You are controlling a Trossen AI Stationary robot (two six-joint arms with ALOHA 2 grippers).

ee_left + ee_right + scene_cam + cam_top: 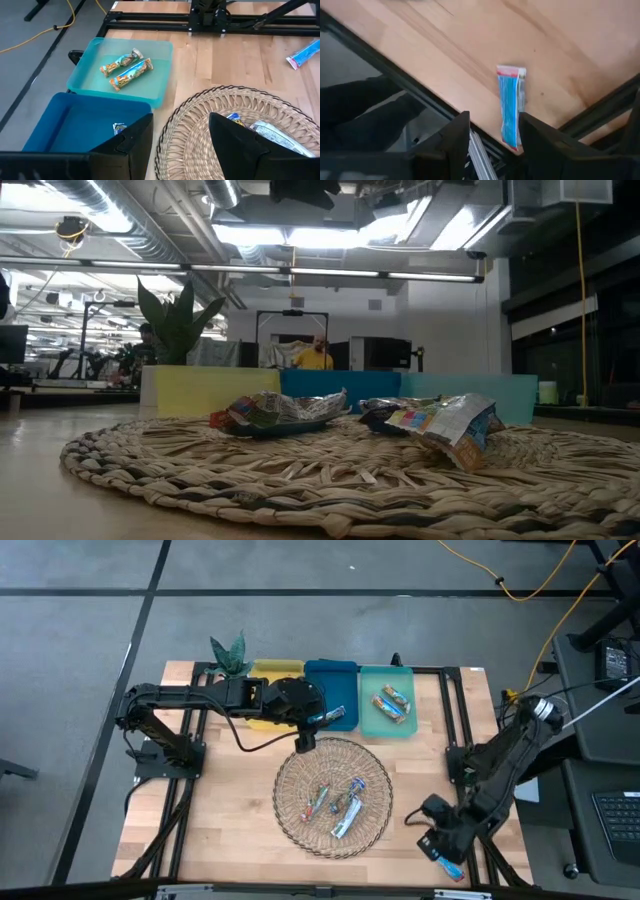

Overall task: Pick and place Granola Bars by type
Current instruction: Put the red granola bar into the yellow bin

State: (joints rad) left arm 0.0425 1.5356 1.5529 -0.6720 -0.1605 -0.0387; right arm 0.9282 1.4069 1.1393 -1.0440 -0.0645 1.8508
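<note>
Several granola bars (338,805) lie in the round wicker basket (290,765) at mid table; the low view shows them up close (450,422). Two tan-green bars (126,69) lie in the teal tray (162,50), and one silver-blue bar (335,717) lies in the blue tray (55,120). A bright blue bar (511,102) lies flat on the table at the near right corner. My right gripper (492,142) hovers open above it. My left gripper (180,145) hangs open over the basket's far rim, with nothing between its fingers.
A yellow tray (275,670) stands left of the blue one, with a green plant (228,652) at the far left. Black frame rails (455,710) run along the table's sides and far edge. Bare wood (225,810) lies left of the basket.
</note>
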